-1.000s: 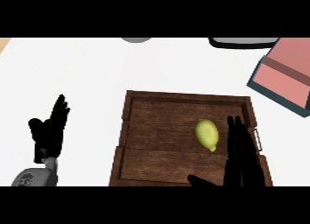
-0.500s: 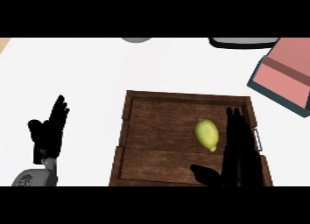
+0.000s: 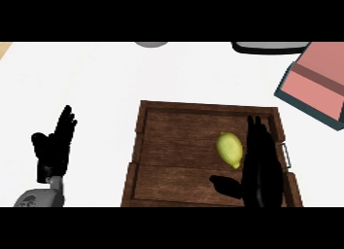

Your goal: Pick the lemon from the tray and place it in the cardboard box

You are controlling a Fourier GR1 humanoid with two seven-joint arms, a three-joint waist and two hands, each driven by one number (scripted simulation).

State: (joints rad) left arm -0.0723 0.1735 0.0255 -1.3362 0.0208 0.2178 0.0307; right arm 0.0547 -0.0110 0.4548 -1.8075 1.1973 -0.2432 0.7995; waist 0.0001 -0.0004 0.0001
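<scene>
Counter of plain white [image 3: 96, 82] fills most of the head view, with a strip of pale wood tone at its far left edge. On it, right of centre, lies a dark brown rectangular wooden tray [image 3: 175, 146] with a raised rim and a thin metal handle [image 3: 287, 155] on its right side. At the upper right, well apart from the tray, a box with a salmon-pink inside and dark teal outer walls [image 3: 315, 87] sits tilted and is cut by the picture's right edge; this seems to be the cardboard box of the task. Along the far edge of the counter show parts of two more things: a dark-rimmed grey object [image 3: 270, 47] just beside the box, and a small grey rounded object [image 3: 152, 44] near the middle.

The black right hand [image 3: 259, 165] comes in from the lower edge over the right part of the tray, its fingers straight and close together, pointing away from the robot, the thumb sticking out to the left. The black left hand [image 3: 54, 146] shows over the bare counter left of the tray, fingers straight and up, at rest, with its grey forearm [image 3: 40, 197] below it.

The yellow-green oval lemon [image 3: 229, 150] lies on the tray's floor, in its right half, just beside the left edge of the right hand's fingers; whether they touch it I cannot tell. No finger curls round it.
</scene>
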